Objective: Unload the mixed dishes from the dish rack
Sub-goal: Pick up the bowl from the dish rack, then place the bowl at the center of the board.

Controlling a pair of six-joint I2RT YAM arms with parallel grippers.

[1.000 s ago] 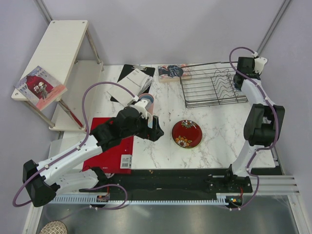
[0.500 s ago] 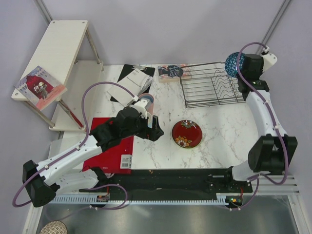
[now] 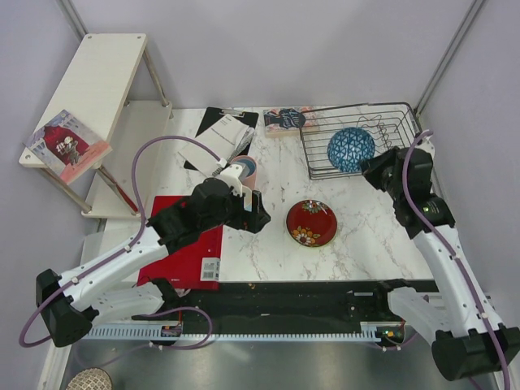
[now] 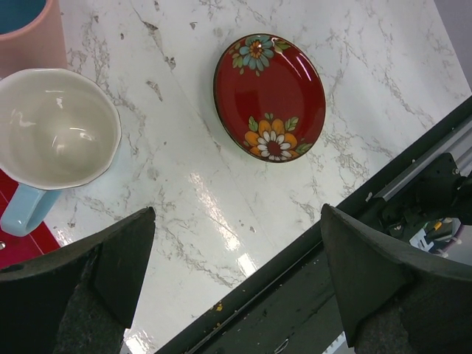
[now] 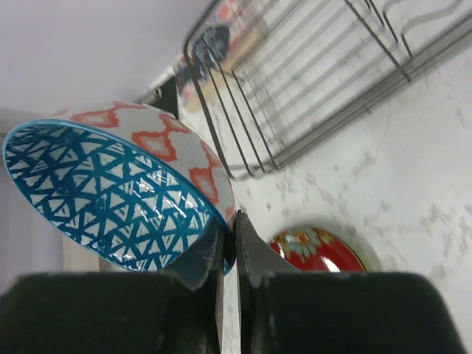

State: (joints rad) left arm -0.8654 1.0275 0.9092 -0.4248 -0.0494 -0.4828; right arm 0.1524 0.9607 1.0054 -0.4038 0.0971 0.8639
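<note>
My right gripper (image 5: pixel 227 237) is clamped on the rim of the small bowl with the blue triangle pattern inside and red-orange marks outside (image 5: pixel 110 192). One finger is inside the wall and one outside, so the bowl hangs tilted on edge, reaching out past the finger tips. I judge a rim pinch is the only hold these narrow jaws have on a round bowl. From above, the bowl (image 3: pixel 351 149) is just ahead of the right gripper (image 3: pixel 375 169), held over the black wire dish rack (image 3: pixel 388 130), which lies ahead of and below the fingers.

My left gripper (image 4: pixel 236 258) hangs wide open, holding nothing, over the white marble tabletop (image 4: pixel 206 206). The dark red floral plate (image 4: pixel 269 96) lies flat ahead of it. The light blue handled mug (image 4: pixel 55 129) stands upright off its left finger, with the pink cup (image 4: pixel 26 29) just beyond. I take these as already unloaded, set where they are out of the way.

A second ago the right arm was stretched to the rack's far right corner with no bowl showing. Half a second ago the bowl was lifted at that corner. Now the arm has drawn back and the bowl has come inward over the rack. The left arm, plate and pink cup (image 3: pixel 246 168) have not shifted.
</note>
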